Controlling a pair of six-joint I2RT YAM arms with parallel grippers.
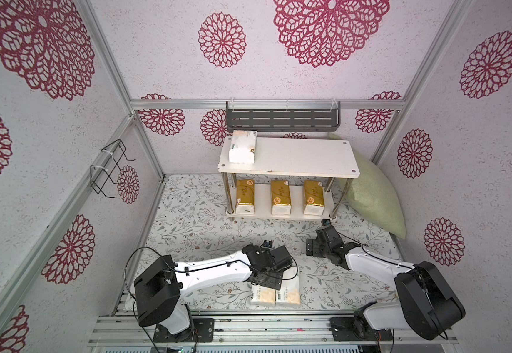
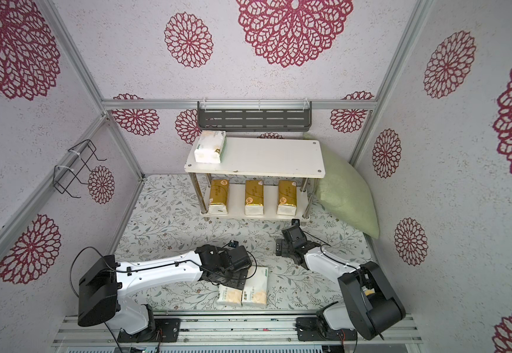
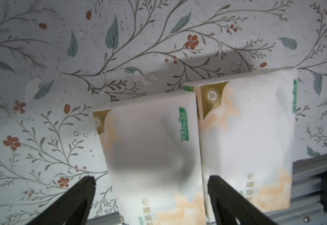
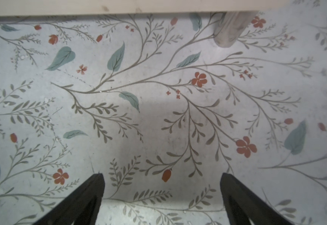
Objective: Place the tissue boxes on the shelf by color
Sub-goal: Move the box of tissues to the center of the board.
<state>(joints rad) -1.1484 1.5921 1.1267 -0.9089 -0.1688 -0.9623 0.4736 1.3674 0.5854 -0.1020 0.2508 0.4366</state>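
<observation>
**A:** How does the left hand (image 3: 151, 178) stand?

**B:** Spread wide, pinching nothing. It hangs over the left white pack (image 3: 153, 140). One finger (image 3: 77, 200) is out over bare bench (image 3: 41, 78). The other finger (image 3: 227, 202) is above the seam where the right white pack (image 3: 246, 126) lies against the first. Whether the tips touch the wrapper, I cannot tell.

**A:** And those two packs?

**B:** They lie flat, side by side, at the bench's front edge by the rail (image 3: 305, 169). In both top views the arm's wrist covers part of them.

**A:** The right hand (image 4: 161, 175)?

**B:** Spread too, and empty, over bare floral bench. It is well apart from those packs and just in front of the shelf (image 1: 303, 159). The lower board (image 4: 119, 7) and one post (image 4: 231, 29) show in its wrist view.

**A:** What sits on the shelf?

**B:** A third white pack (image 1: 243, 146) lies on the left end of the top board (image 1: 279, 152). Three gold packs (image 1: 280, 197) stand in a row on the lower board, apart from one another. A green cushion (image 1: 370, 195) leans at the shelf's right end.
</observation>
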